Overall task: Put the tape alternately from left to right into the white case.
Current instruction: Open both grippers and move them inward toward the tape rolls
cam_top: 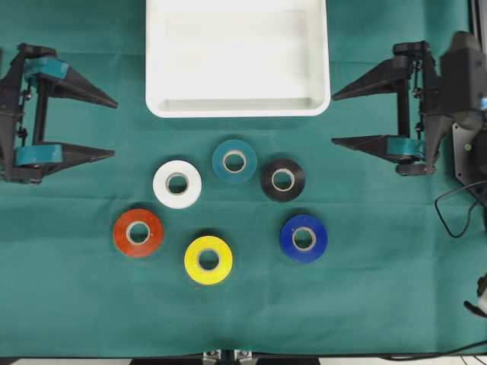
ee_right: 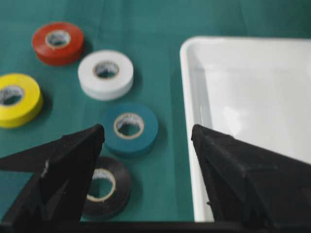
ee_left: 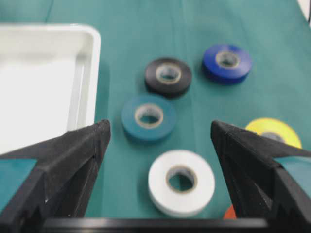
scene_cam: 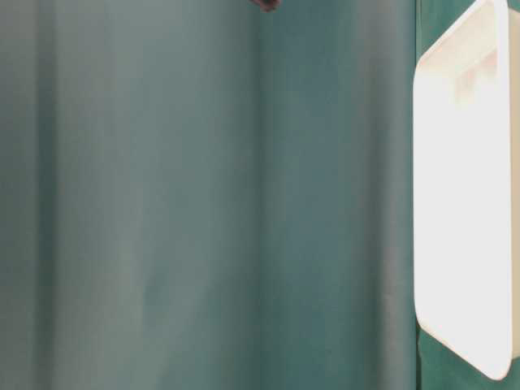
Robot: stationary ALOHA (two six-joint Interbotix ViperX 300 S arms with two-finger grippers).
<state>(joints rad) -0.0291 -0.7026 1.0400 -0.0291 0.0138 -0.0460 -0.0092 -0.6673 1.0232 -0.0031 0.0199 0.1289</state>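
Several rolls of tape lie flat on the green cloth: red [cam_top: 138, 233], white [cam_top: 177, 184], teal [cam_top: 234, 161], black [cam_top: 283, 180], yellow [cam_top: 208, 260] and blue [cam_top: 303, 239]. The white case [cam_top: 237, 106] sits at the top middle, with nothing inside it. My left gripper [cam_top: 114, 127] moves in the air at the far left, open, pointing right, apart from every roll. My right gripper [cam_top: 335, 119] moves in the air at the far right, open, pointing left. In the left wrist view the white roll [ee_left: 181, 182] and teal roll [ee_left: 148, 117] lie ahead between the jaws. The right wrist view shows the teal roll [ee_right: 129, 127] and black roll [ee_right: 103, 187].
A black cable [cam_top: 456, 209] loops on the cloth at the right edge beside the right arm's base. The table-level view is blurred, showing green cloth, the white case and a dark tip at the top edge.
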